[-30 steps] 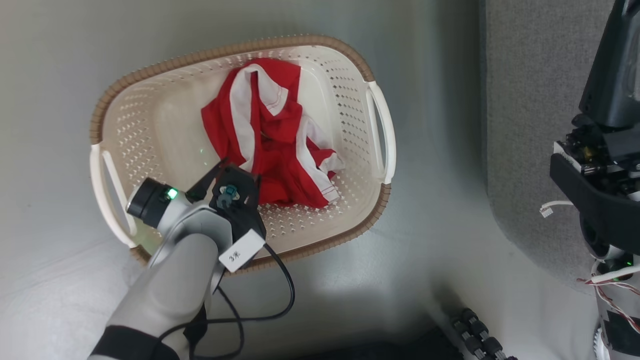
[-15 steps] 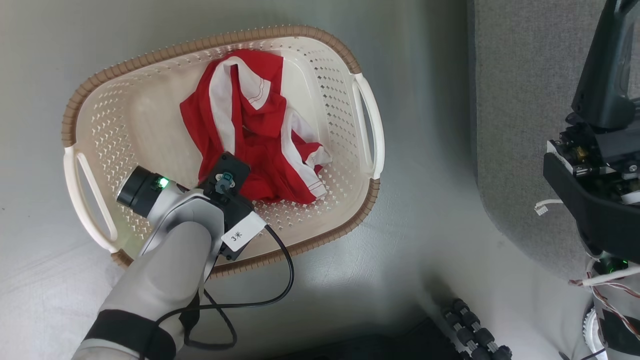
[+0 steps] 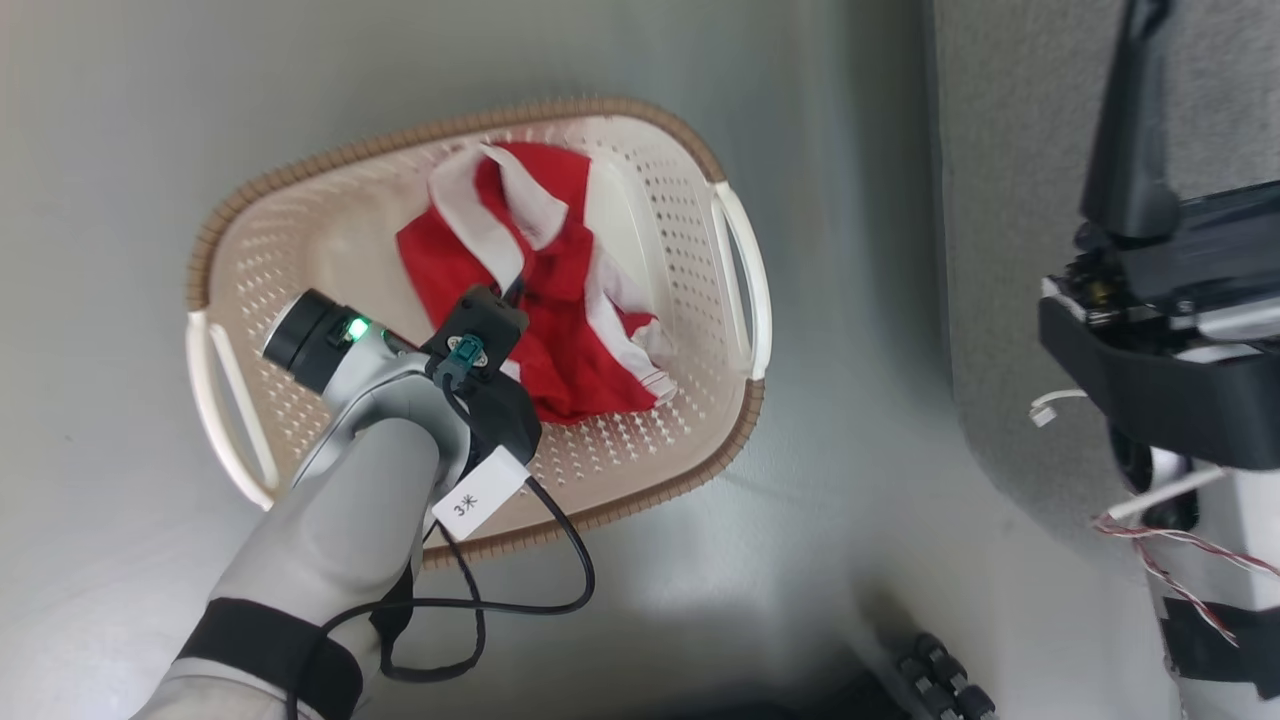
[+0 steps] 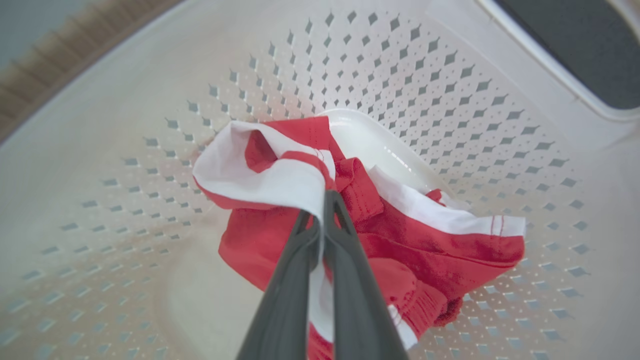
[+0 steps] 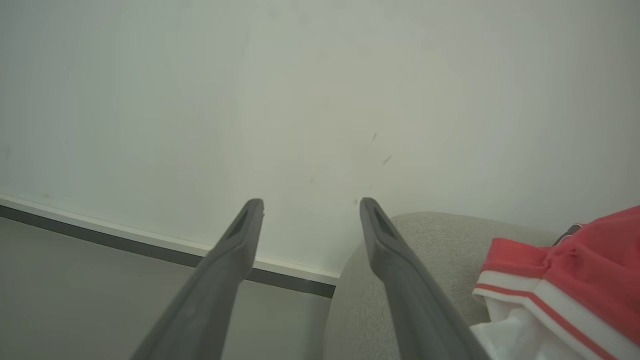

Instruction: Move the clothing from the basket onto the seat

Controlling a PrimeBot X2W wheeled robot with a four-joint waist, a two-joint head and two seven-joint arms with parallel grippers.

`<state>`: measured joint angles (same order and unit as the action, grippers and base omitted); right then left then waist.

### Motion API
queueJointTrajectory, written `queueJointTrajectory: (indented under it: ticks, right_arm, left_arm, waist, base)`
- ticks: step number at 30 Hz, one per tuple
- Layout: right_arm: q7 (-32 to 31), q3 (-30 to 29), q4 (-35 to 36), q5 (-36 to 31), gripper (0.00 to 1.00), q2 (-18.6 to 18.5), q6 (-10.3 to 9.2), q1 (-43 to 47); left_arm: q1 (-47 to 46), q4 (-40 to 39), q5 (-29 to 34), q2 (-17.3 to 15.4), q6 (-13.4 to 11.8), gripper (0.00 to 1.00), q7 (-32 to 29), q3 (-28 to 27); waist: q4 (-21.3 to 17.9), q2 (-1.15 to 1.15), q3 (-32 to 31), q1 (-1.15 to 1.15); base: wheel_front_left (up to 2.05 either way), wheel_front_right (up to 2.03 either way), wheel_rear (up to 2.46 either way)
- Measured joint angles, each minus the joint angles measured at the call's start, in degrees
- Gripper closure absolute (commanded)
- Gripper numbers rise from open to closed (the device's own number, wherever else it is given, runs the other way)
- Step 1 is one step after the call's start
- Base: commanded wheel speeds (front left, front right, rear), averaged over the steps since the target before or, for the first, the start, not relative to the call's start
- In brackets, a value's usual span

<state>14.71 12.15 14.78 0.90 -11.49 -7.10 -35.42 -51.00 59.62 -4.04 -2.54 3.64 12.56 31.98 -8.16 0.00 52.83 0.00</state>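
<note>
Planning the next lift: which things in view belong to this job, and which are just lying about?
Job: red-and-white garment, cream basket, left gripper clamped on the garment, grey seat cushion, second red garment lying on it, open right gripper.
Just there: black cable, white tag, black ribbed part.

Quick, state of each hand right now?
Left hand: shut on soft red white-trimmed garment inside cream-white perforated plastic basket.
Right hand: open, holding nothing.

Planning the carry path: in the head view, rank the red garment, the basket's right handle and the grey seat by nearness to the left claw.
1. Red garment: pinched in the shut left claw, inside the basket.
2. Right handle: on the basket's rim, right of the claw.
3. Grey seat: far right, beyond the basket.
</note>
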Motion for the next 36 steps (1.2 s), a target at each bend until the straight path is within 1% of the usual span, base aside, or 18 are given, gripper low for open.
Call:
queueJointTrajectory:
  ticks: [8,10,14,23,27,31,36]
  right_arm:
    - [0.0,0.4,-5.9,1.9,0.00,0.5,0.14,2.5]
    - [0.0,0.4,-7.3,2.4,0.00,0.5,0.57,3.0]
    - [0.0,0.2,-10.4,3.2,0.00,0.5,0.82,3.8]
    - [0.0,-0.2,-15.8,5.4,0.00,1.2,1.58,5.5]
    - [0.0,-0.3,-17.6,6.3,0.00,1.5,1.89,6.7]
    - [0.0,0.5,-19.5,6.7,0.00,2.8,2.13,8.4]
    - [0.0,2.3,-21.9,7.2,0.00,4.1,3.26,9.2]
  left_arm:
    - [-0.1,-2.8,-2.0,0.1,1.0,1.00,1.4,-0.4]
    - [-0.1,-3.7,-2.0,0.1,1.0,1.00,1.7,-0.2]
    - [-0.2,-6.1,-2.1,0.1,1.6,1.00,1.7,0.0]
    - [0.2,-14.9,-6.4,0.3,2.4,1.00,1.7,-0.3]
    - [1.3,-18.3,-7.0,0.3,2.5,1.00,1.7,-0.5]
    - [2.0,-21.3,-7.0,0.3,2.5,1.00,1.7,-1.7]
    - [3.5,-25.2,-7.4,-0.7,2.9,1.00,1.7,-2.6]
  waist:
    - [1.0,0.00,-5.0,0.00]
    - [1.4,0.00,-6.5,0.00]
    - [2.3,0.00,-9.7,-0.01]
    - [4.9,0.00,-17.1,-0.01]
    - [6.1,-0.01,-20.4,-0.01]
    - [7.4,-0.01,-23.8,-0.01]
    - [8.5,-0.01,-28.2,-0.01]
  base:
    - [0.00,0.00,0.00]
    - [0.00,0.00,0.00]
    - [0.00,0.00,0.00]
    - [0.00,0.00,0.00]
    - [0.00,0.00,0.00]
    - [0.00,0.00,0.00]
    - [0.00,0.00,0.00]
